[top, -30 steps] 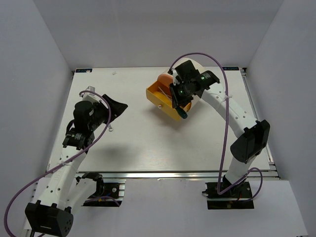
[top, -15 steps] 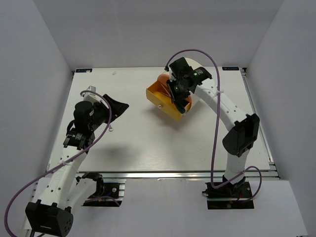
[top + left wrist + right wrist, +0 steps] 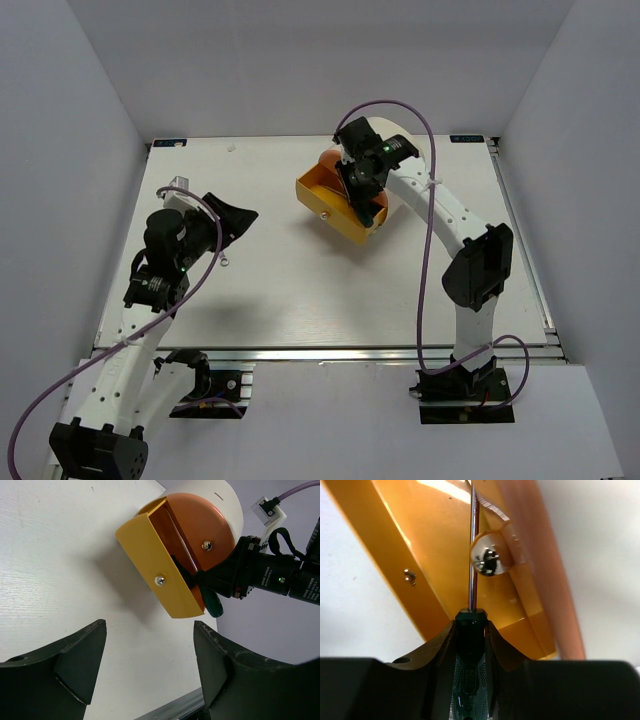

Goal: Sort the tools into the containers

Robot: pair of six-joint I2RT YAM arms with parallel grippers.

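Note:
My right gripper is shut on a dark green screwdriver, also seen in the left wrist view. Its thin metal shaft points into the pulled-out yellow drawer of the cream drum cabinet. In the right wrist view the fingers clamp the handle over the drawer's yellow inside. The orange drawer front sits shut above it. My left gripper is open and empty over the table's left part. A small silver thing, perhaps the wrench, lies just near it.
The yellow drawer front with its metal knob juts toward the table's middle. The orange drawer's knob hangs close beside the shaft. White walls enclose the table at left, right and back. A metal rail runs along the near edge.
My right gripper has moved down and back with the screwdriver, bringing it farther over the yellow drawer. The left arm has shifted only slightly.

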